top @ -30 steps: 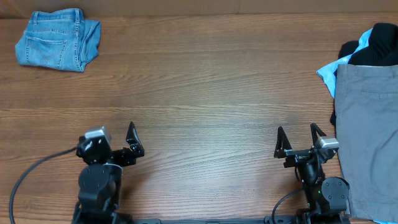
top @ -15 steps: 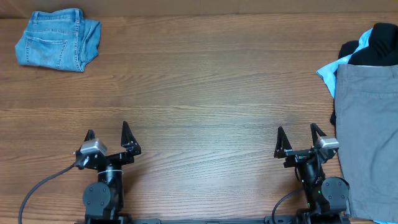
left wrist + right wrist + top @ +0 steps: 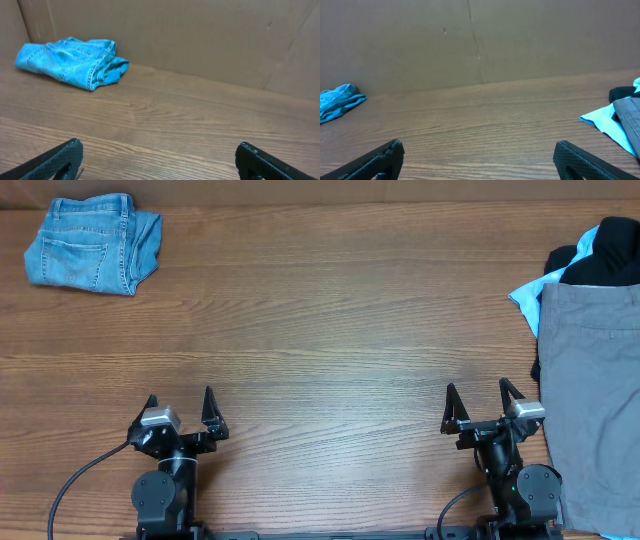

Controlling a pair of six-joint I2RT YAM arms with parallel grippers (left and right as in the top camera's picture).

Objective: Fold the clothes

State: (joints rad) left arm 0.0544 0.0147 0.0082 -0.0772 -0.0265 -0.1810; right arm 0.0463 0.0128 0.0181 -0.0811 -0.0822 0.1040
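Observation:
The light-blue denim jeans lie folded in a bundle at the table's far left corner, a back pocket facing up; they also show in the left wrist view and at the left edge of the right wrist view. My left gripper is open and empty near the front edge, far from the jeans. My right gripper is open and empty at the front right, just left of the grey trousers. Nothing sits between either pair of fingers.
A pile at the right edge holds the grey trousers on top, a black garment and a pale blue garment, which also shows in the right wrist view. A brown cardboard wall stands behind the wooden table.
My left arm has come down a little at the front edge, its gripper turned to face the far side. The right arm and the clothes have not moved.

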